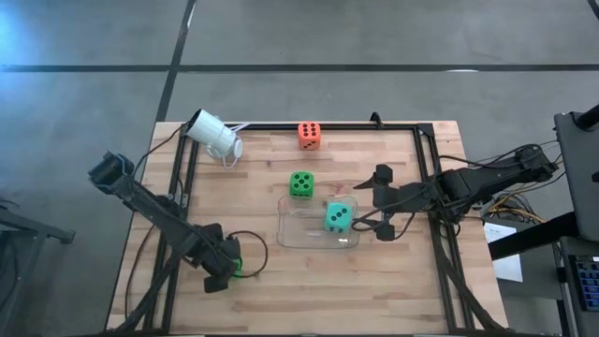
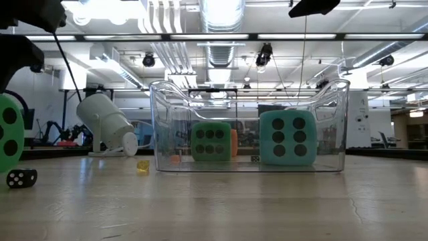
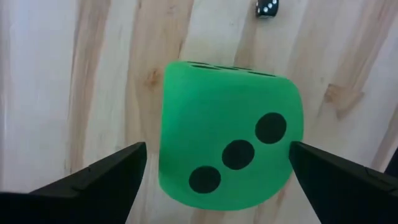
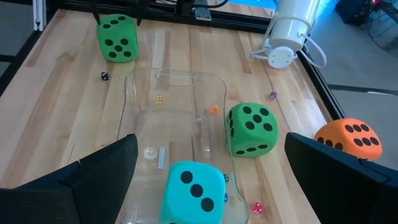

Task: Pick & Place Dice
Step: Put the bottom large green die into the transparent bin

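In the high view, the pale wooden desk point(image 1: 393, 281) carries a clear plastic rectangular tub point(image 1: 304, 234) just right of centre. A teal soft cube die with black pips point(image 1: 338, 217) sits inside the tub at its right end. A bright green soft cube die with black pips point(image 1: 300, 184) rests on the desk just above the tub, outside it, and an orange soft cube die with black pips point(image 1: 309, 135) lies near the upper edge of the desk, well apart from the tub. A white cylindrical camera point(image 1: 213, 135) lies tipped at the upper left of the desk.

The left gripper point(image 1: 227, 269) is low at the lower left of the frame. Its wrist view shows the second bright green soft cube die point(image 3: 230, 148) filling the middle of the picture, three pips facing the lens, with the dark fingers point(image 3: 102, 180) spread to either side of it and a thin gap of wood beside the left finger only, the right one overlapping the die's edge in the view. A tiny black die with white pips point(image 3: 267, 7) lies on the wood beyond.

The right gripper point(image 1: 382, 201) hangs just right of the tub, beside the teal die, its fingers point(image 4: 74, 180) wide apart and holding nothing. In the low view the teal die point(image 2: 287, 138) stands inside the tub's right half.
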